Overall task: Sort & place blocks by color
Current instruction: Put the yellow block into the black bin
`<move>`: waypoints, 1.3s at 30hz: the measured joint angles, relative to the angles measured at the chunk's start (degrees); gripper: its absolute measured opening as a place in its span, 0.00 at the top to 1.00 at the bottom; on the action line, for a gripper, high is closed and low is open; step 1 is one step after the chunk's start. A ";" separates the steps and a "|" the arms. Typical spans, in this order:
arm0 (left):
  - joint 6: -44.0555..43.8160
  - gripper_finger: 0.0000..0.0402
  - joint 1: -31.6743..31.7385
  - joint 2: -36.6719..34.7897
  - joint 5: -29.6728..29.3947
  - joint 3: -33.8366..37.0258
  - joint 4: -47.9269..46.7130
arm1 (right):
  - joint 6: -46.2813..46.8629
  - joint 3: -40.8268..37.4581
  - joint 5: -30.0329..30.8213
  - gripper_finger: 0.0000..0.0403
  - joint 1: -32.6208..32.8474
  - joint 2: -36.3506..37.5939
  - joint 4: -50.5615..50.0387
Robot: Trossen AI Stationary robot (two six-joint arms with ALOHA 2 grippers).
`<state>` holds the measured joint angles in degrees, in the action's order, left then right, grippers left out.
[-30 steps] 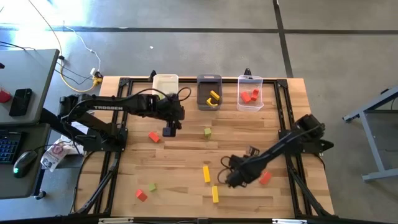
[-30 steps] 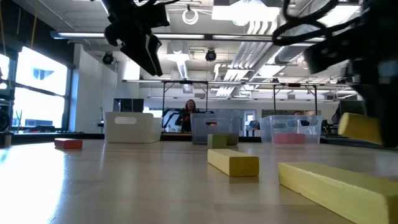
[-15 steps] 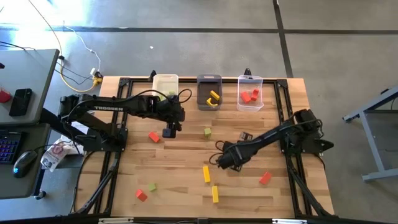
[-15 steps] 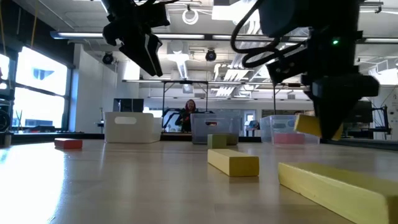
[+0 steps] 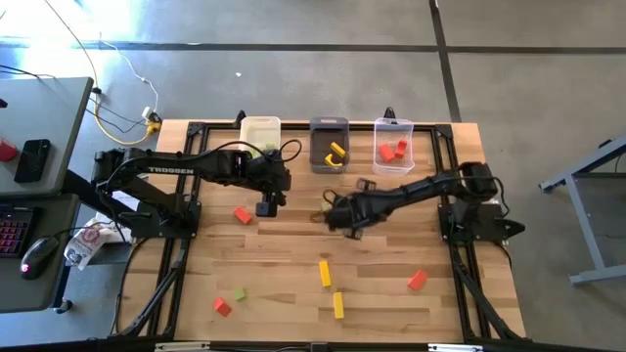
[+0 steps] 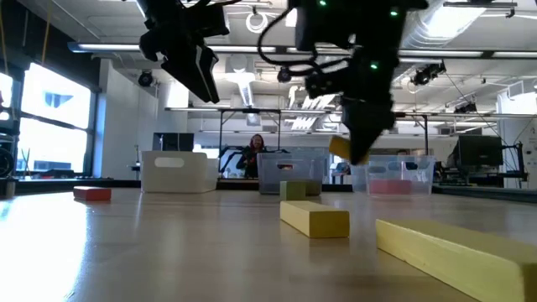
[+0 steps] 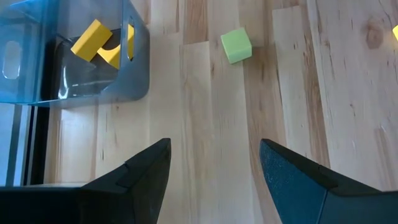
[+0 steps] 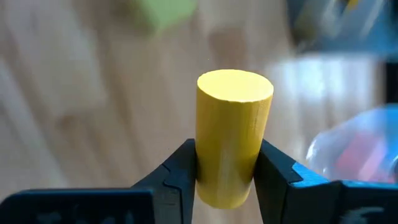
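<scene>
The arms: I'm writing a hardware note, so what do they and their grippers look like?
Both arms are black, slim and jointed, with looping black cables. The left arm carries white TROSSEN lettering. The left gripper and right gripper each have two dark, angular fingers.

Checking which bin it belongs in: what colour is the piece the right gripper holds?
Yellow; the piece in the right gripper shows best in the right wrist view.

Two dark fingers [image 7: 134, 180] of the left gripper [image 7: 214, 177] stand spread apart over the pale wooden tabletop [image 7: 205, 124], with bare planks between them. Ahead lies a light green cube [image 7: 236, 45], flat on the wood and alone. Well apart from it sits a dark grey bin [image 7: 93, 68] holding two yellow blocks [image 7: 94, 40] that lean against each other.
</scene>
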<state>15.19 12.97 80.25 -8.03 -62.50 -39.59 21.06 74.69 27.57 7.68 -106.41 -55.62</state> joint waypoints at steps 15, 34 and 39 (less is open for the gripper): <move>-0.13 0.42 0.00 0.00 -0.02 0.00 0.01 | -16.82 7.70 4.44 0.76 -12.50 0.02 9.83; 1.48 0.42 0.02 0.00 -0.09 -0.07 8.58 | -19.95 7.70 -7.01 0.76 -29.18 0.02 26.99; -0.12 0.42 0.00 0.00 -0.07 -0.07 9.40 | -18.36 7.70 -11.47 0.76 -30.56 -0.07 27.19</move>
<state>15.07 12.97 80.25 -8.10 -62.57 -30.19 2.71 82.39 16.11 -22.87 -106.48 -28.44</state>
